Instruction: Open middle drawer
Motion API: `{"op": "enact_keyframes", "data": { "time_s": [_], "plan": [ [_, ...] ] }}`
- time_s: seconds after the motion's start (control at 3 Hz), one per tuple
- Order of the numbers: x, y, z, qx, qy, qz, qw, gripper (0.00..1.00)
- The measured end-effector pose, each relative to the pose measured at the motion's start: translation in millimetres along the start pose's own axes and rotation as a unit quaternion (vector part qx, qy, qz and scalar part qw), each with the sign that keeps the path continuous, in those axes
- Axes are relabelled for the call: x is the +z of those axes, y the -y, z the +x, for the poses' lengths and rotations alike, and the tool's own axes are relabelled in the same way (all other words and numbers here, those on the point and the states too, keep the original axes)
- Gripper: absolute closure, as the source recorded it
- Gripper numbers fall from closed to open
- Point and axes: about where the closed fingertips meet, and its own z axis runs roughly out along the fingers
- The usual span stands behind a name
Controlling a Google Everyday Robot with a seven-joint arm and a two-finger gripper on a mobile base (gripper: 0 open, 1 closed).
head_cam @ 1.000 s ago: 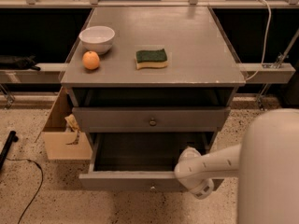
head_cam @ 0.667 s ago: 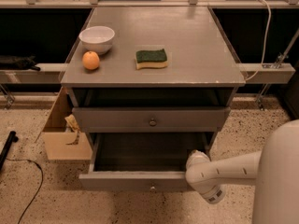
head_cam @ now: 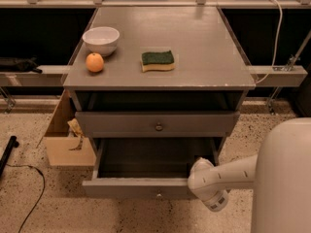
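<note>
The middle drawer [head_cam: 126, 188] stands well out from the grey cabinet [head_cam: 204, 52], its shallow tray showing dark inside and its flat front facing the camera with a small round knob [head_cam: 159, 195] at the centre. Above it the upper drawer [head_cam: 116, 124] sits flush and shut, with its own knob [head_cam: 159, 126] in line with the lower one. A dark open gap runs between that front and the cabinet top.

The gripper [head_cam: 206, 186] is at the right front corner of the middle drawer, on the end of the white arm [head_cam: 243, 171] that reaches in from the right. It is closed, and turned so that I cannot tell whether it has hold of anything.

On the cabinet top a white bowl [head_cam: 101, 39] stands at the left with an orange [head_cam: 95, 62] just beside it, and a green-and-yellow sponge [head_cam: 158, 60] lies apart from them, nearer the middle. A cardboard box [head_cam: 65, 144] rests on the speckled floor against the cabinet's left side.
</note>
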Motion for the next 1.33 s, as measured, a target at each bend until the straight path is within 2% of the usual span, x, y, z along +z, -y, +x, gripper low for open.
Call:
{"op": "enact_keyframes", "data": {
  "time_s": [0.33,0.67,1.0,1.33],
  "plan": [
    [-1,-21,18,-0.001,-0.023,-0.010,0.9997,1.00],
    [-15,-28,30,-0.001,-0.035,-0.003,0.9994,1.00],
    [-13,-27,30,-0.001,-0.035,-0.003,0.9994,1.00],
    [-6,-24,19,-0.011,-0.039,-0.004,0.9992,1.00]
  ]
}}
